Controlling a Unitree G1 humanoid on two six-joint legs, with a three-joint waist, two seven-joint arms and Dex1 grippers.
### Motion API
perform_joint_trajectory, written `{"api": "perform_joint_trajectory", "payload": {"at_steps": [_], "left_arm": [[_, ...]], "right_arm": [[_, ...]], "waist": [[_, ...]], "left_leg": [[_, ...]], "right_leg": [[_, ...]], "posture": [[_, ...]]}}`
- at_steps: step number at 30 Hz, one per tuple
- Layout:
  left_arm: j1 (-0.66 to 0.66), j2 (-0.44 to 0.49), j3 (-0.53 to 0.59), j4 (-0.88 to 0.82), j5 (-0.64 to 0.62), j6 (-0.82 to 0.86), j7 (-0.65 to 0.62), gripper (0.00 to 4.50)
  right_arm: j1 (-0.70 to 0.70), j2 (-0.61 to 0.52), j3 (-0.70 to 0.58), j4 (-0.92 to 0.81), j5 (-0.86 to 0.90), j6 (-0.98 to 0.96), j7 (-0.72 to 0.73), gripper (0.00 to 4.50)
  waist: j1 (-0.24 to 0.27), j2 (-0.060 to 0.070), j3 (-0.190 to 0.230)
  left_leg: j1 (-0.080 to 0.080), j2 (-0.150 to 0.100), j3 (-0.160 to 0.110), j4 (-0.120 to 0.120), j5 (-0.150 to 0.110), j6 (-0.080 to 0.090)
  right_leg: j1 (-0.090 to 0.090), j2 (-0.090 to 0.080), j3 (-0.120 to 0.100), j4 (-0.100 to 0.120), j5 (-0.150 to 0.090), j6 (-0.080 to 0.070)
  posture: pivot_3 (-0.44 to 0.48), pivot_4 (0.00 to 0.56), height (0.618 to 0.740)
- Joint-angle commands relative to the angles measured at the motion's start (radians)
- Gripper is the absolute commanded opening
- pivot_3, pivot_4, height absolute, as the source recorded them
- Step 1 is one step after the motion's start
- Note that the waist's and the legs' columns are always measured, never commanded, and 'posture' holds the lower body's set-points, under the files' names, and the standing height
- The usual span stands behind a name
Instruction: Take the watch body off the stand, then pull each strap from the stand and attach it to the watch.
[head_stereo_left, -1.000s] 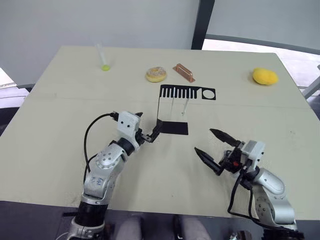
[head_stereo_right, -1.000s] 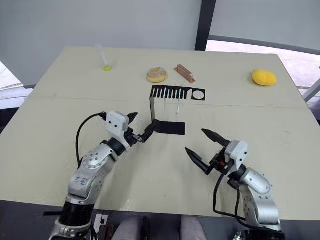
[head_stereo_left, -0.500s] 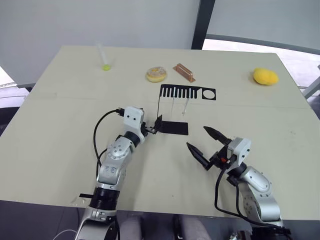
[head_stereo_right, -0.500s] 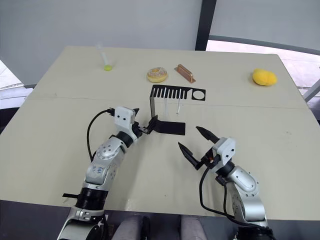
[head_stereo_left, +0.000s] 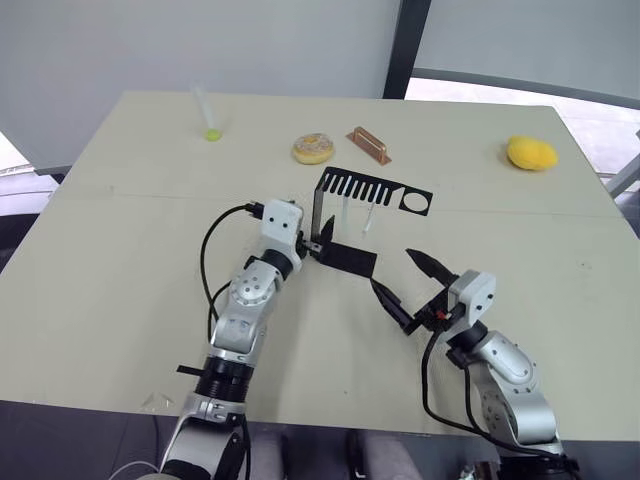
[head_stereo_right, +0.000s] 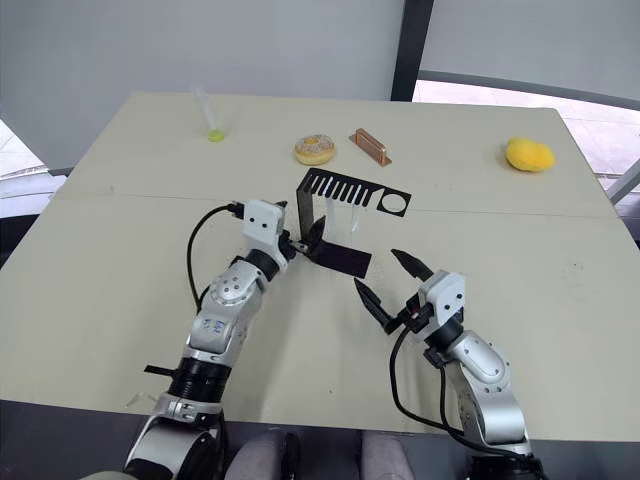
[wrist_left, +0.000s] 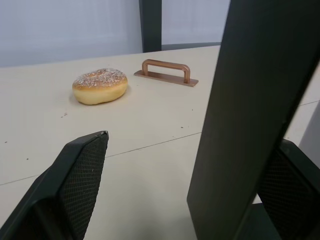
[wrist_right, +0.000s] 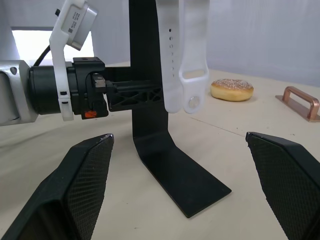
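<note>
On the worktop (head_stereo_left: 110, 260), the stand (head_stereo_left: 345, 215) was found mid-surface, its upright straddled by the spread fingers of the left claw (head_stereo_left: 318, 240). Two straps (wrist_right: 181, 60) hung from its top plate. The right claw (head_stereo_left: 408, 290) was held wide open just beside the foot.

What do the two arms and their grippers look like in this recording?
Both arms are silver-grey metal with rounded joints and white camera blocks at the wrists. A black cable loops along each. The left gripper and right gripper have black pointed jaws with meshed inner pads.
</note>
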Motion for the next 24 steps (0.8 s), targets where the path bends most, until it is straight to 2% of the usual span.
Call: {"api": "perform_joint_trajectory", "payload": {"at_steps": [1, 8, 14, 24], "left_arm": [[-0.008, -0.007, -0.008, -0.034, 0.012, -0.015, -0.003, 3.66], [-0.006, -0.005, -0.025, -0.058, 0.035, -0.004, -0.002, 0.03], [0.002, -0.013, -0.041, -0.060, 0.051, -0.009, -0.001, 0.03], [0.012, -0.039, -0.032, -0.069, 0.078, 0.004, 0.054, 0.03]], "right_arm": [[-0.009, 0.006, -0.018, -0.046, -0.009, 0.003, -0.048, 4.50], [-0.012, 0.056, 0.026, -0.107, -0.041, 0.041, -0.132, 4.50], [-0.041, 0.130, 0.081, -0.167, -0.053, 0.178, -0.235, 4.50], [-0.157, 0.205, 0.140, -0.123, -0.195, 0.195, -0.360, 4.50]], "waist": [[0.000, 0.000, 0.000], [0.000, 0.000, 0.000], [0.000, 0.000, 0.000], [-0.001, 0.000, 0.000]], "left_leg": [[0.000, 0.000, 0.000, 0.000, 0.000, 0.000], [0.000, 0.000, 0.000, 0.000, 0.000, 0.000], [0.000, 0.000, 0.000, 0.000, 0.000, 0.000], [-0.001, 0.000, 0.000, 0.000, 0.000, 0.000]], "right_leg": [[0.000, 0.000, 0.000, 0.000, 0.000, 0.000], [0.000, 0.000, 0.000, 0.000, 0.000, 0.000], [0.000, 0.000, 0.000, 0.000, 0.000, 0.000], [-0.001, 0.000, 0.000, 0.000, 0.000, 0.000]], "posture": [[0.000, 0.150, 0.740], [0.000, 0.150, 0.740], [0.000, 0.150, 0.740], [0.000, 0.150, 0.740]]}}
